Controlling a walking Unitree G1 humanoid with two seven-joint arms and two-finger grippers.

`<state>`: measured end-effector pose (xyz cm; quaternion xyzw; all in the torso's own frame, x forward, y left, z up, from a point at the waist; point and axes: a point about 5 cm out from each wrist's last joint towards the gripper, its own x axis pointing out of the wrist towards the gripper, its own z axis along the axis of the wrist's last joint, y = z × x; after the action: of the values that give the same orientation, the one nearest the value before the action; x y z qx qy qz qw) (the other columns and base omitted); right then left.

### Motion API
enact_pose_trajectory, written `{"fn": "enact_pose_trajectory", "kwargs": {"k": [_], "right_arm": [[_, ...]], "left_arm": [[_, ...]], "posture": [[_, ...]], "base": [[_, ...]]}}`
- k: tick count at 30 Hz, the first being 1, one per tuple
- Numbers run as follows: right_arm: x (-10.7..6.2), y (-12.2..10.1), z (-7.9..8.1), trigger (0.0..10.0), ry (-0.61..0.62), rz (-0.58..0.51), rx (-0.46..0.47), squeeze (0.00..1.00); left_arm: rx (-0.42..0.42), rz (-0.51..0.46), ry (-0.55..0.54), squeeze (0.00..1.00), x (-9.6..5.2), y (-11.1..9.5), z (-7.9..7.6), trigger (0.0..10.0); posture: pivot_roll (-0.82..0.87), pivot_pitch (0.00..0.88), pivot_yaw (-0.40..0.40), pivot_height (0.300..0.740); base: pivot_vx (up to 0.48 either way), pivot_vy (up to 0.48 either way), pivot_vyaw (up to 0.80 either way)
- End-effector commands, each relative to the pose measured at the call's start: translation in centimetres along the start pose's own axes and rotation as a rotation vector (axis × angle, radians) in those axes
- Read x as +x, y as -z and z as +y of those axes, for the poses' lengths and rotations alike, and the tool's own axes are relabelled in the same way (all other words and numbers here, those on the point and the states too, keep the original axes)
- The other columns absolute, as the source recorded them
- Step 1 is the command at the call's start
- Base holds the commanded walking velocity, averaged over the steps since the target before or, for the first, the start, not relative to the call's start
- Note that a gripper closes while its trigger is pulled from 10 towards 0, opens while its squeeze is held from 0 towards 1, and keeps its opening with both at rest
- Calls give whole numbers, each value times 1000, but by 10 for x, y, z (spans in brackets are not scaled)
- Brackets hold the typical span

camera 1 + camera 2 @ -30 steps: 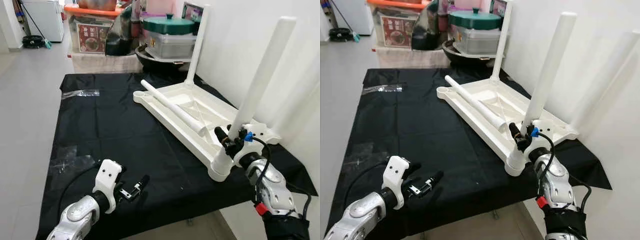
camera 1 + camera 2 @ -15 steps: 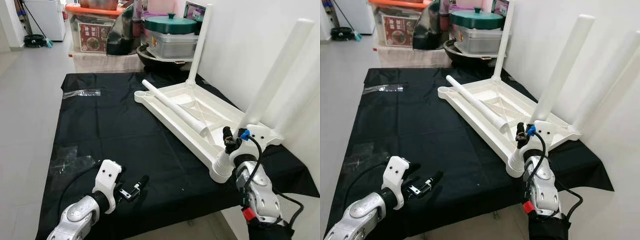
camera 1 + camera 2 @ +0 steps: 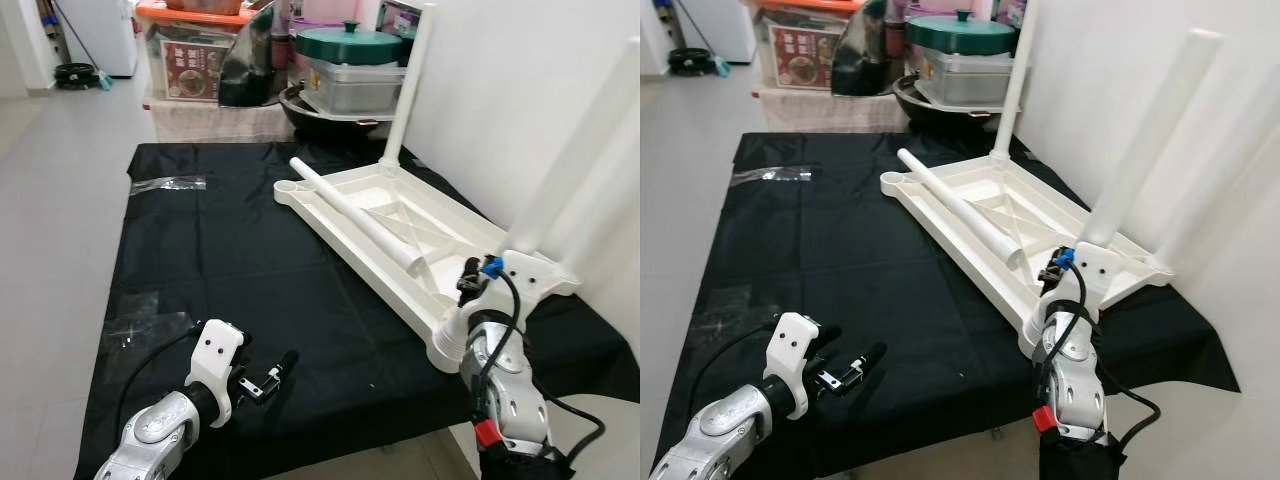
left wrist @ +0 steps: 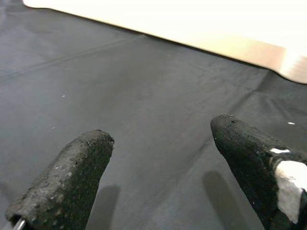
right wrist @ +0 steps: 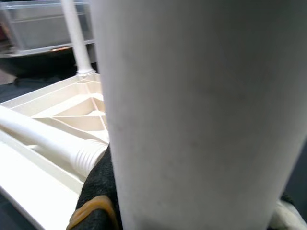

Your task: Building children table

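The white children's table top [image 3: 440,235] lies upside down on a black cloth [image 3: 230,260]. One white leg [image 3: 405,95] stands upright in its far corner. A second leg [image 3: 570,165] leans out of the near corner socket [image 3: 450,347]. My right gripper [image 3: 468,287] is shut on this leg low down. In the right wrist view the leg [image 5: 201,110] is very close, with a black finger [image 5: 96,191] against it. A third leg [image 3: 355,212] lies loose along the top. My left gripper [image 3: 272,375] hovers open over the cloth near the front, its fingers [image 4: 72,177] holding nothing.
Clear plastic wrappers [image 3: 166,184] lie on the cloth at the far left and near left. A green-lidded pot [image 3: 350,45] and storage boxes [image 3: 195,65] stand beyond the cloth. A white wall [image 3: 500,90] runs close along the right. Bare floor [image 3: 60,180] lies left.
The held leg has tilted further to the right while my right arm turned and moved a little sideways. The camera shifted a little. The left arm has not moved.
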<state>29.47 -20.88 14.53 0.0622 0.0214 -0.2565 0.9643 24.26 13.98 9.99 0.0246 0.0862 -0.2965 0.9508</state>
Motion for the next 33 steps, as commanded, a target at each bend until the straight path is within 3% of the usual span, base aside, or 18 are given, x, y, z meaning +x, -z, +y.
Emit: {"fn": "enact_pose_trajectory", "kwargs": {"k": [1, 11, 21, 33], "right_arm": [[-7, 41, -21, 10000, 115, 201, -63, 0], [-13, 34, -18, 10000, 158, 169, -28, 0], [-13, 9, -4, 10000, 61, 12, -51, 0], [-12, -1, -2, 10000, 39, -28, -54, 0]], "left_arm": [[-3, 26, -3, 0, 0, 6, -1, 10000], [-1, 26, -2, 0, -1, 6, 0, 10000], [3, 29, 2, 0, 1, 6, -1, 10000], [4, 30, 6, 0, 3, 7, -1, 10000]], "posture": [[29, 0, -92, 740], [31, 0, -89, 740], [25, 0, -87, 740], [23, 0, -91, 740]], "base": [[0, 0, 0], [0, 0, 0], [0, 0, 0], [0, 0, 0]]}}
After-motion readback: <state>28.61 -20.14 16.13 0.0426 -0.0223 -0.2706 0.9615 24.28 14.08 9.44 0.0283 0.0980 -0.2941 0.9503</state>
